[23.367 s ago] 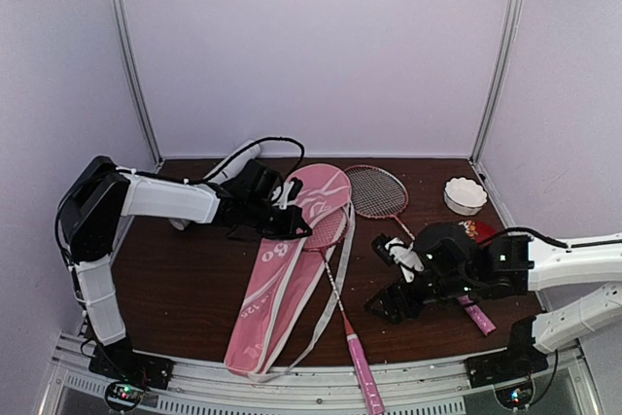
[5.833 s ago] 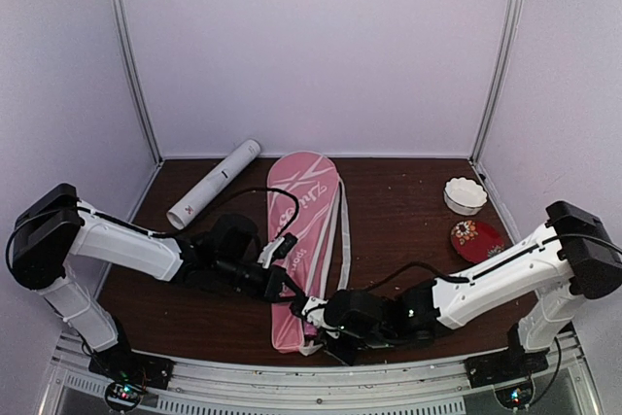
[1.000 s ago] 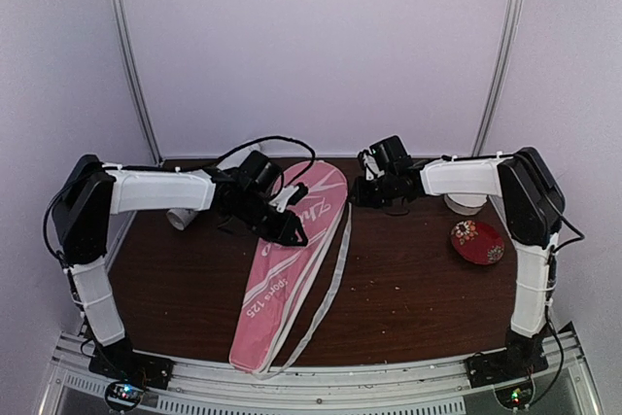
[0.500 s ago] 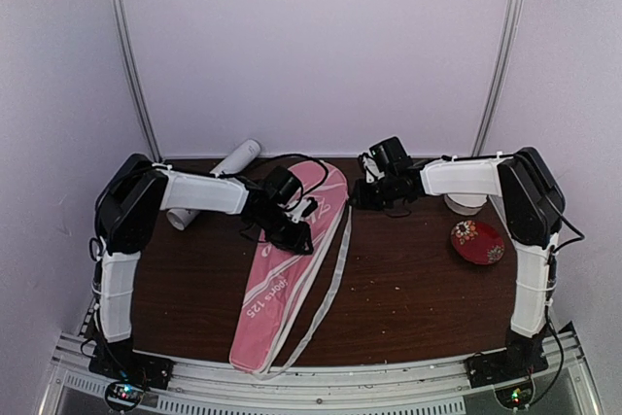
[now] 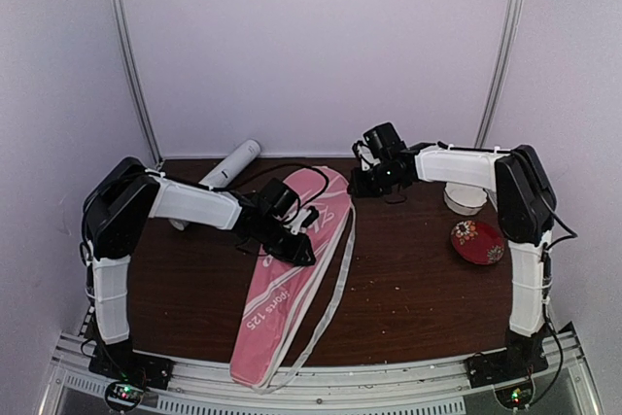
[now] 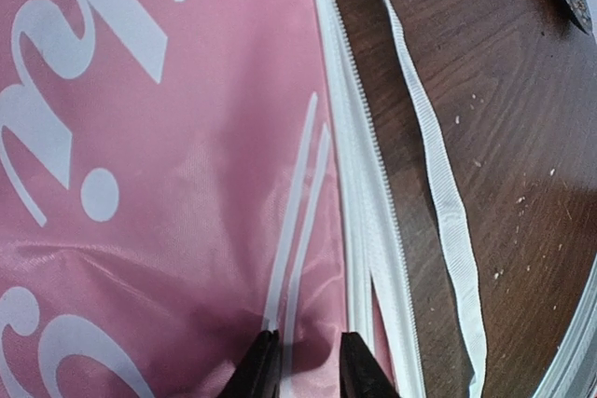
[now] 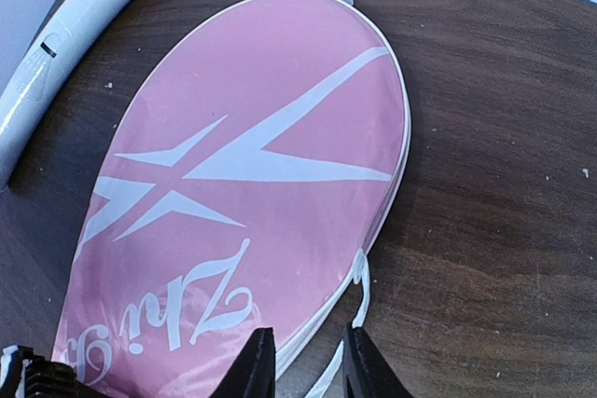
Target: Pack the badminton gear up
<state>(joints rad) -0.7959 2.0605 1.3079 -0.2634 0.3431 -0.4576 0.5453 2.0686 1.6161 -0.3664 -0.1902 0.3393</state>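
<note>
Jaws of left gripper [image 6: 303, 370]: narrow gap, tips on pink racquet-shaped cover with white stripes [image 5: 277, 289]; pinching or pressing, cannot tell. Jaws of right gripper [image 7: 306, 365]: slightly apart, empty, above cover's head end. Cover long axis far-centre to near-left on tabletop [image 5: 418, 289]. White zip edge [image 6: 354, 137] just right of left jaws; left arm nearer.

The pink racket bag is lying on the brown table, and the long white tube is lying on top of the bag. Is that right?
Not quite. The white tube lies on the table beside the pink cover, not on top of it. The right wrist view shows bare wood between them. The rest is right.
</note>
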